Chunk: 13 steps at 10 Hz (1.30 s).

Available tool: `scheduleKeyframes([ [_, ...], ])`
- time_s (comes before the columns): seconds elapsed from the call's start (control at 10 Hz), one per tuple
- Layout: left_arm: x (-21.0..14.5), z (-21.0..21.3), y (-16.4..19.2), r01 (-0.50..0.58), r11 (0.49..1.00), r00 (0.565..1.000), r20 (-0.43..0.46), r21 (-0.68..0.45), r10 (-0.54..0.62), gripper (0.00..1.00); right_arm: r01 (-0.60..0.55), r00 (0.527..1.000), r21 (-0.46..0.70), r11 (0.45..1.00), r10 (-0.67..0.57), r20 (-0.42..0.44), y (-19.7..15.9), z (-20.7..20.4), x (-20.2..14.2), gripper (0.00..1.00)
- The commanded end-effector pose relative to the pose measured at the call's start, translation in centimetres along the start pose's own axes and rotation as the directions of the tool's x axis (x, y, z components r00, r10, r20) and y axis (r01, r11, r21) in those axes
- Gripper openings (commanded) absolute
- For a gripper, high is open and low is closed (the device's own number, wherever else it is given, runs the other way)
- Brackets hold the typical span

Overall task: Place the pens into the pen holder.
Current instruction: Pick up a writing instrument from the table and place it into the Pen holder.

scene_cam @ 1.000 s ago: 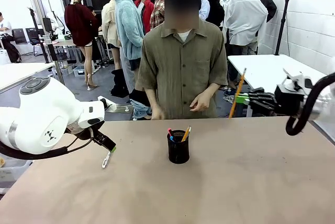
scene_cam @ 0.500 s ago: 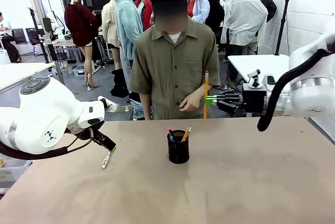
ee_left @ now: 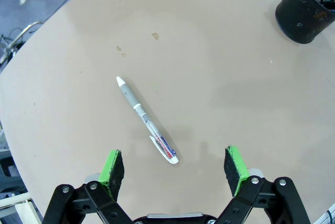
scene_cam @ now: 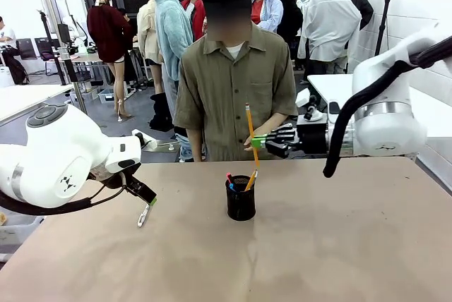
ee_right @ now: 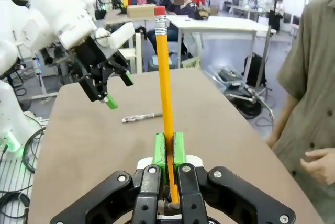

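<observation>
A robotics lab (white worktables [ee_right: 220,23], block wall [scene_cam: 417,5], black stand [scene_cam: 384,20]).

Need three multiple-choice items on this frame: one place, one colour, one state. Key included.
1. Where is the white pen?
A. inside a drawer
B. flat on the table, under the left tool
C. on a shelf

2. What colour is the pencil in the right tool?
A. blue
B. yellow-orange
C. black

3. The left tool is:
A. shut on the pen
B. shut, empty
C. open

Key: 1 B, it lies on the table in the left wrist view; 2 B, the clamped shaft is yellow-orange; 3 C, its jaws stand wide apart, pen untouched.
</observation>
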<state>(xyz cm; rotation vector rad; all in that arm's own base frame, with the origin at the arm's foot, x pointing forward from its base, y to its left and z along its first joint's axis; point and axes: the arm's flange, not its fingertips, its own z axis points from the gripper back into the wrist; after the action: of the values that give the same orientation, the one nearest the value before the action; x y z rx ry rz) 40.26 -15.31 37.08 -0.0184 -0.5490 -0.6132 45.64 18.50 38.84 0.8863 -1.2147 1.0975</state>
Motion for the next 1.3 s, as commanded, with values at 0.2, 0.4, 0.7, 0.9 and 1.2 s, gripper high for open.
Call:
scheduleKeyframes([
  [0.2, -0.1, 0.1, 0.2, -0.005, 1.0, 1.0, 0.001, -0.001, 0.005, 1.0, 0.094, 0.992, -0.032, 0.995, -0.096, -0.086, -0.9, -4.8, -1.4, 0.0],
  [0.4, -0.1, 0.1, 0.2, -0.005, 1.0, 1.0, 0.001, -0.001, 0.005, 1.0, 0.1, 0.991, -0.018, 0.995, -0.101, -0.087, -0.7, -6.1, -2.0, 0.0],
  [0.7, -0.1, 0.1, 0.2, -0.005, 1.0, 1.0, 0.001, -0.001, 0.005, 1.0, 0.106, 0.988, -0.003, 0.994, -0.105, -0.11, -1.0, -7.3, -2.5, 0.0],
  [0.9, -0.1, 0.1, 0.2, -0.005, 1.0, 1.0, 0.001, -0.001, 0.005, 1.0, 0.104, 0.985, -0.003, 0.995, -0.103, -0.138, -1.5, -7.8, -3.0, 0.0],
  [1.2, -0.1, 0.1, 0.2, -0.005, 1.0, 1.0, 0.001, -0.001, 0.005, 1.0, 0.106, 0.981, 0.0, 0.994, -0.105, -0.163, -1.9, -8.2, -3.8, 0.0],
])
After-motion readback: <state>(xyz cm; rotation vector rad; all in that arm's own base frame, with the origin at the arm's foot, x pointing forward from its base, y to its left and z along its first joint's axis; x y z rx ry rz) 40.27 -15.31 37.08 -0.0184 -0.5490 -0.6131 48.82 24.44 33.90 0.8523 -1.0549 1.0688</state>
